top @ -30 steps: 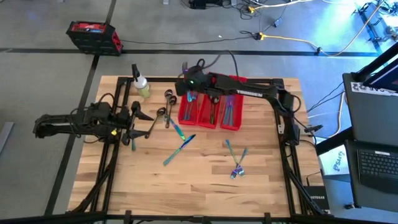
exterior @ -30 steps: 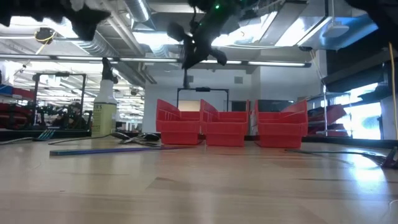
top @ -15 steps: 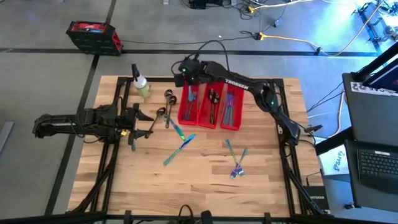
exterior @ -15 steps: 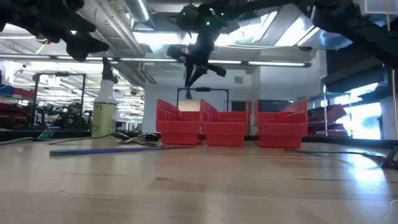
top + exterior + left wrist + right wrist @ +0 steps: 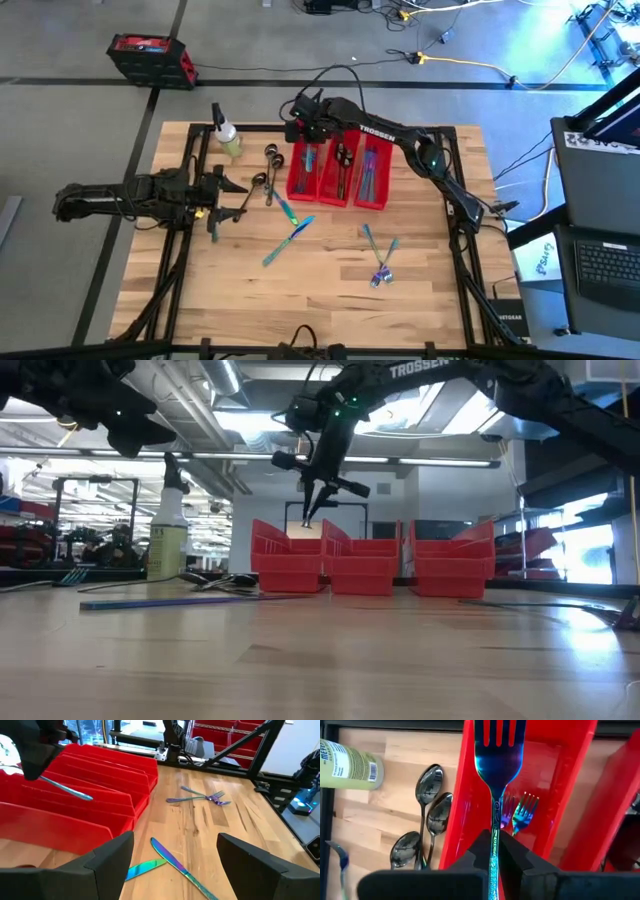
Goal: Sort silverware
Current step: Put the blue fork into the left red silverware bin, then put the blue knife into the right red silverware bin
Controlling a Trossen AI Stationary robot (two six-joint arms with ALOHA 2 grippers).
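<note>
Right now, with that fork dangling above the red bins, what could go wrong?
The right gripper pinches the fork only by its thin handle, so it could swivel or slip before release. It hangs over the leftmost red bin, close to the wall; dropped off-centre, it might land on the table by the dark spoons. The left gripper waits open at the left of the table, apparently clear of that drop.

Around the red bins (image 5: 338, 176), bare wood lies toward the right edge; spoons (image 5: 268, 170) and spray bottle (image 5: 226, 135) crowd the left.
</note>
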